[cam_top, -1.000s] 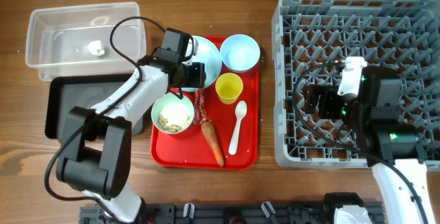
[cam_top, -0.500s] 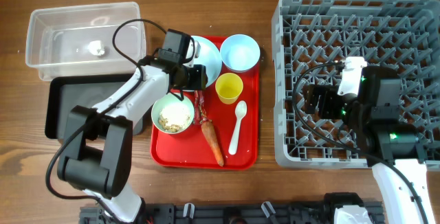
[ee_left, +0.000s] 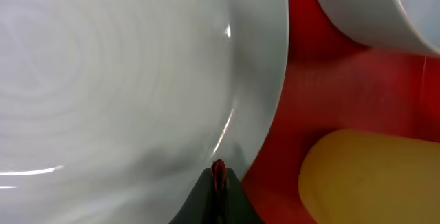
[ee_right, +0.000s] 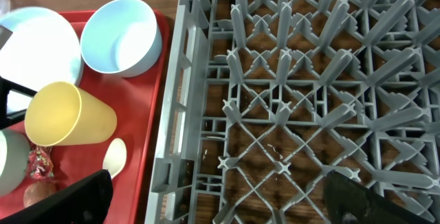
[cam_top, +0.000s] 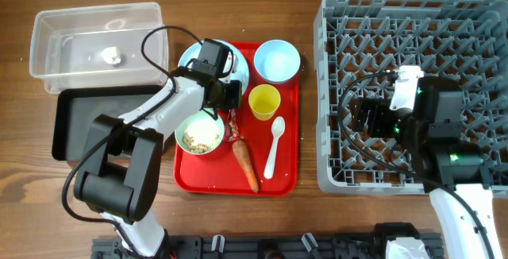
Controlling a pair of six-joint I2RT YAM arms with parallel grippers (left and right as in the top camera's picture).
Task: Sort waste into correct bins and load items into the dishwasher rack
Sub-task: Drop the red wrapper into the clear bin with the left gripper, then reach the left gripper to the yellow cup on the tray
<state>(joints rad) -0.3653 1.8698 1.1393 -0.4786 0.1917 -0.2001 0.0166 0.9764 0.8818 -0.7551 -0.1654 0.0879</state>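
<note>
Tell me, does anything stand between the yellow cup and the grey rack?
Nothing visible does: right of the yellow cup lie only the rim of the red tray and bare table before the rack.

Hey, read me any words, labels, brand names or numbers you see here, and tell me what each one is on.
No text can be read in any view.
Wrapper: may carry print, but it is too small and crumpled to read.
Plate, cup, tub, rack: no markings show.
</note>
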